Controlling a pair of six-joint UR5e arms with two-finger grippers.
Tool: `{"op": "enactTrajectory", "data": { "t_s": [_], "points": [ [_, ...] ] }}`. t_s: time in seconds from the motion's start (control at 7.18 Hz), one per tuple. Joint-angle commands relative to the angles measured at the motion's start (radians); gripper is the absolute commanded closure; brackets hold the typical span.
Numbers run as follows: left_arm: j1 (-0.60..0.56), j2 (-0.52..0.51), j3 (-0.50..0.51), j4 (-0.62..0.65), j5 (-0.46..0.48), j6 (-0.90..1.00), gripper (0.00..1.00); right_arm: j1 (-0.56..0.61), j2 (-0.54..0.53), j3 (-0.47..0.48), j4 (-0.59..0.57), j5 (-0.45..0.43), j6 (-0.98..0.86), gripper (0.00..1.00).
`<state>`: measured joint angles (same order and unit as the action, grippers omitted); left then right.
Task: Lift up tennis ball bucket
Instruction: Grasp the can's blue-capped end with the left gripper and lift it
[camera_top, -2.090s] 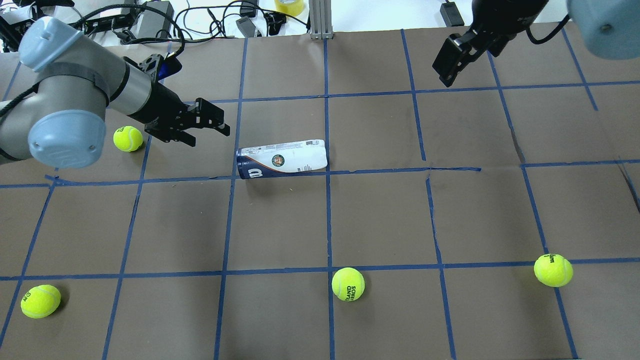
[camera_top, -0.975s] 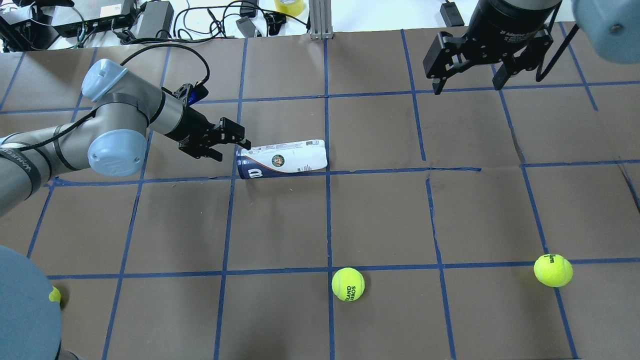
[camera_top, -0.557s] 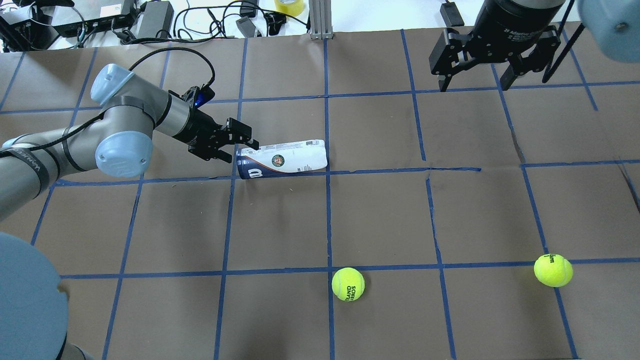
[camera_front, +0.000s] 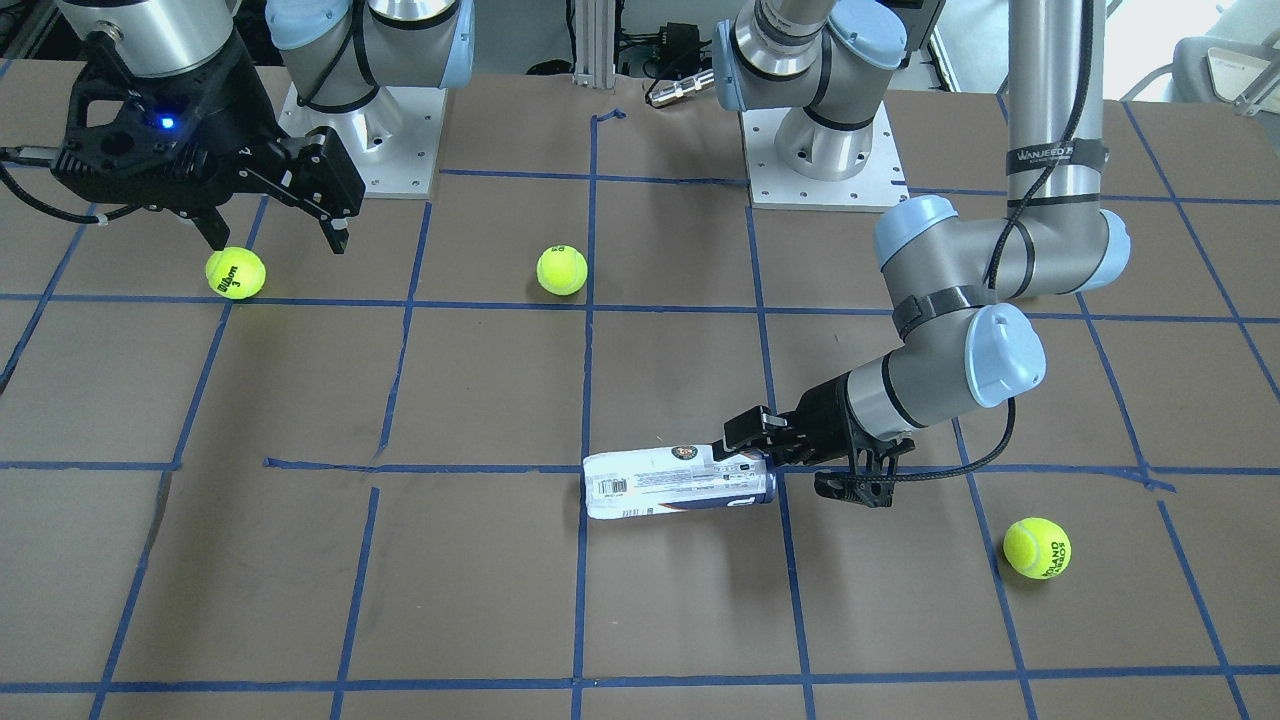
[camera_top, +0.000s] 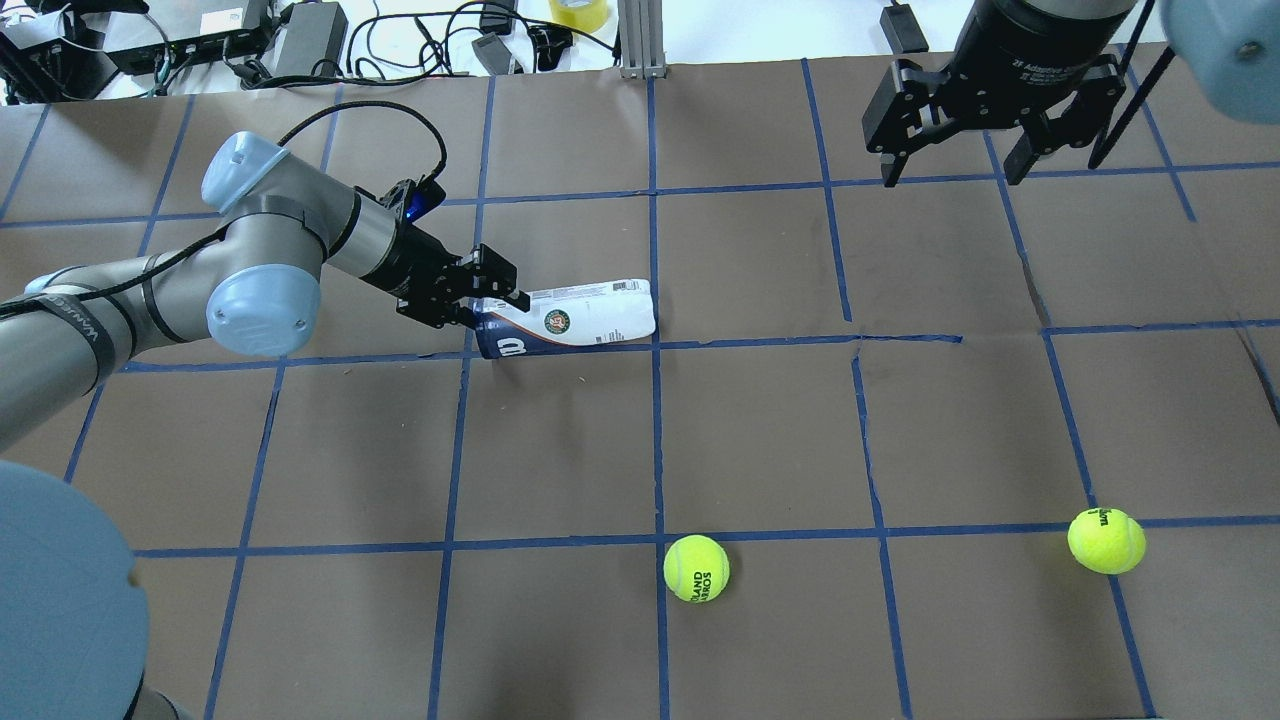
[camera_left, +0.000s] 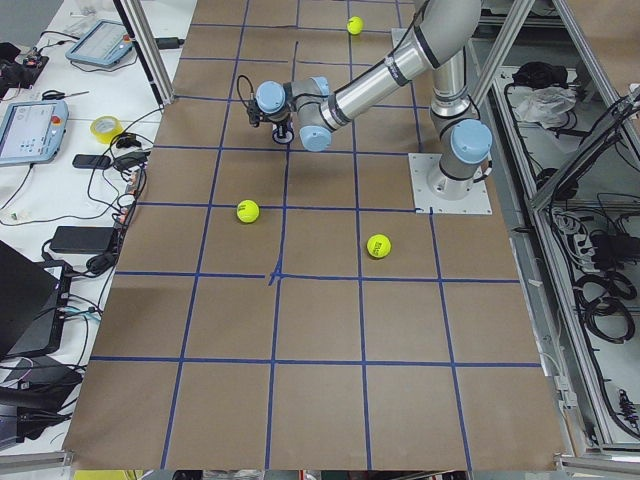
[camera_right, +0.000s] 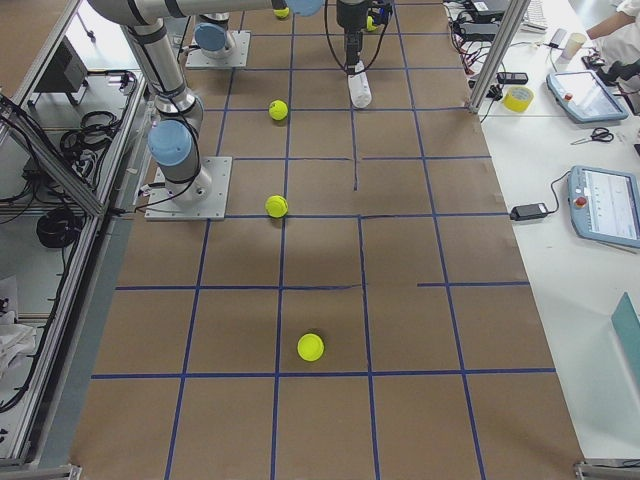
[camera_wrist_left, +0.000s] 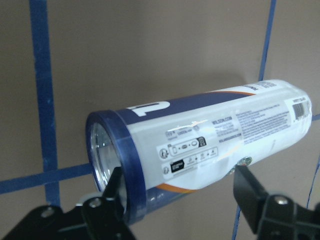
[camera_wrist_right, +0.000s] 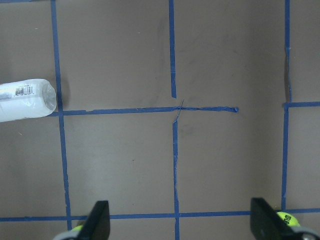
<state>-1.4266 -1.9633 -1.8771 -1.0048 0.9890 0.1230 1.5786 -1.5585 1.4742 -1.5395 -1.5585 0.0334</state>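
The tennis ball bucket (camera_top: 570, 320) lies on its side near the table's middle, navy open end toward my left arm, white end away. It also shows in the front view (camera_front: 670, 485) and the left wrist view (camera_wrist_left: 200, 145). My left gripper (camera_top: 492, 298) is open and low at the navy rim. In the left wrist view its fingers (camera_wrist_left: 116, 192) stand on either side of that end, with a gap on the right side. My right gripper (camera_top: 953, 168) is open and empty, high over the far right of the table, well away from the bucket.
Yellow-green tennis balls lie at the near middle (camera_top: 696, 568) and near right (camera_top: 1106, 540). One more ball (camera_front: 1037, 547) lies near my left arm, and the ball (camera_front: 235, 273) at the near right sits nearer than my right gripper. Cables and boxes (camera_top: 300, 40) line the far edge.
My left gripper has moved right and down to the bucket, from beside it to around its navy end. The right gripper turned early on, then held almost still. The bucket has not moved.
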Motion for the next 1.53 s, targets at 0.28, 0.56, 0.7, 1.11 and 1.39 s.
{"op": "enactTrajectory", "data": {
  "t_s": [0.28,0.56,0.7,1.11,1.39],
  "points": [
    [0.002,0.015,0.07,-0.09,-0.004,-0.055,1.0,0.0,-0.002,0.003,0.009,0.0,0.002,0.0],
    [-0.001,0.041,0.163,-0.173,-0.003,-0.156,1.0,0.0,-0.003,0.003,0.009,0.0,0.003,0.0],
    [-0.001,0.052,0.199,-0.178,0.002,-0.207,1.0,0.0,-0.003,0.003,0.009,0.0,0.003,0.0],
    [-0.032,0.07,0.303,-0.178,0.055,-0.351,1.0,-0.002,-0.003,0.003,0.01,0.0,0.005,0.0],
    [-0.095,0.064,0.335,-0.178,0.21,-0.344,1.0,0.0,-0.003,0.003,0.01,0.0,0.005,0.0]
  ]
}}
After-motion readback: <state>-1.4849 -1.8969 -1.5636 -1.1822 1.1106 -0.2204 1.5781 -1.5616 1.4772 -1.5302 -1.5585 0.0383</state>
